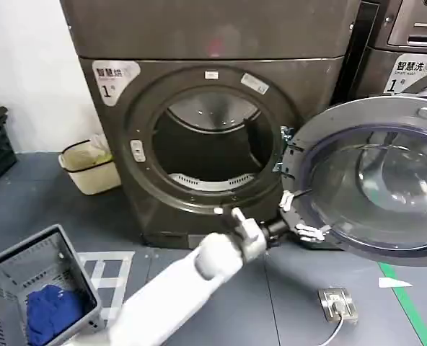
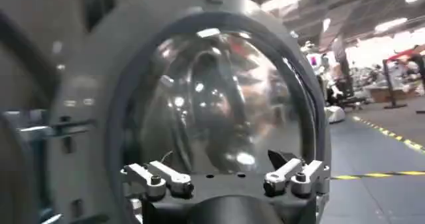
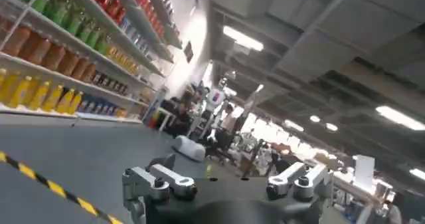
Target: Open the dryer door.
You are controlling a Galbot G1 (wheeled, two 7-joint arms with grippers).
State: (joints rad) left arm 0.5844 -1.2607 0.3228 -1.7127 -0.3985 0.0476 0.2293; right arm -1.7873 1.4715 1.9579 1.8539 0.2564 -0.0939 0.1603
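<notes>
Near left, a basket (image 1: pixel 26 277) sits on the floor. The left hand (image 1: pixel 298 214), fingers spread wide, reaches the near edge of the door (image 1: pixel 372 180), which hangs swung open right of the drum (image 1: pixel 210 148)

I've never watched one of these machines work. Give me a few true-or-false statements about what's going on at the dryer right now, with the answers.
1. The dryer door is swung wide open. True.
2. The left claw is at the open door's inner edge, near the hinge side. True.
3. The left claw is shut tight. False: in the left wrist view its fingers are spread apart.
4. The grey basket on the floor holds red cloth. False: the cloth is blue.
5. The dryer drum is packed with laundry. False: no laundry shows inside.
</notes>
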